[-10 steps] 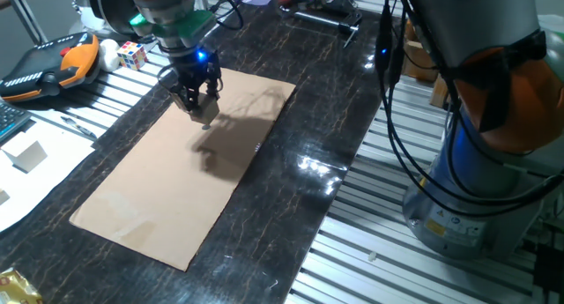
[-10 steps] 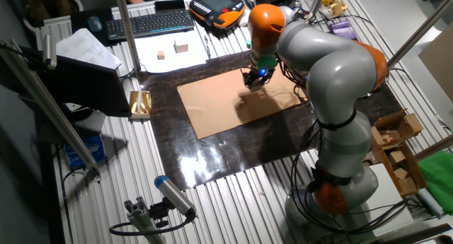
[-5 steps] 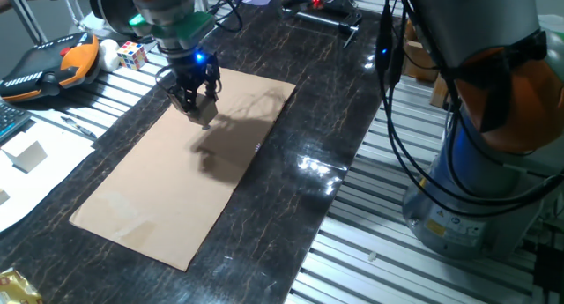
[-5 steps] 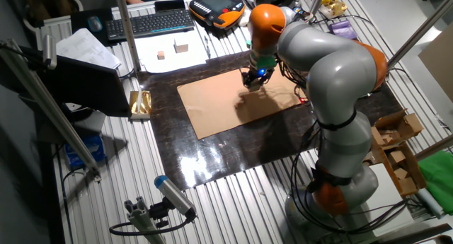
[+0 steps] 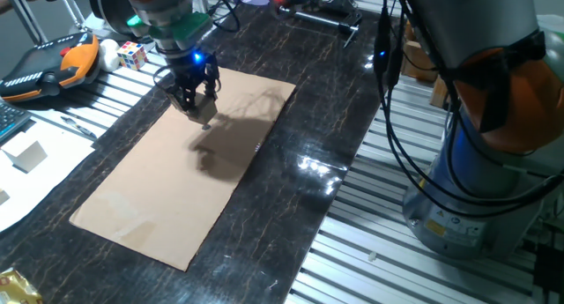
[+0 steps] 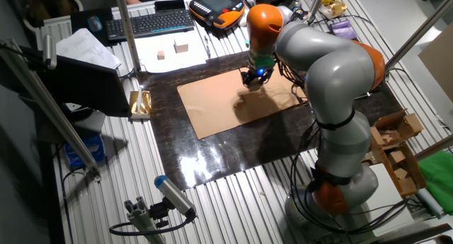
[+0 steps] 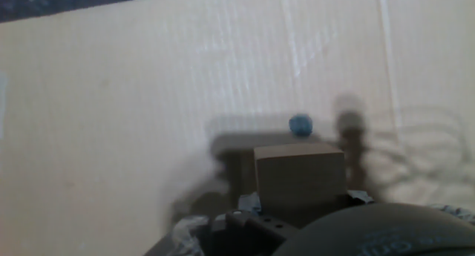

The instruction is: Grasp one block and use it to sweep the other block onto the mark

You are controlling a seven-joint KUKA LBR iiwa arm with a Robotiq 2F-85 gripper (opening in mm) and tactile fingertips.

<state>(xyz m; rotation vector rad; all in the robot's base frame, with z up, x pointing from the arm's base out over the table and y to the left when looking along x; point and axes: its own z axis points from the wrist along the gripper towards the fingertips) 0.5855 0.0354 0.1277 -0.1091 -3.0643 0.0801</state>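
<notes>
My gripper (image 5: 201, 113) hangs low over the far end of a brown cardboard sheet (image 5: 159, 189); it also shows in the other fixed view (image 6: 253, 80). In the hand view a light-tan wooden block (image 7: 299, 174) sits between my fingertips, so the gripper looks shut on it. A small blue dot, the mark (image 7: 300, 124), lies on the cardboard just beyond the block. No second block shows on the cardboard in any view.
A multicoloured puzzle cube (image 5: 132, 54) and an orange teach pendant (image 5: 48, 64) lie beyond the sheet's far corner. White paper with two small blocks (image 6: 181, 47) and a keyboard (image 6: 145, 23) sit off the mat. The robot base (image 5: 476, 181) stands at the right.
The gripper is in essentially the same place, still holding the block. Nothing has clearly moved.
</notes>
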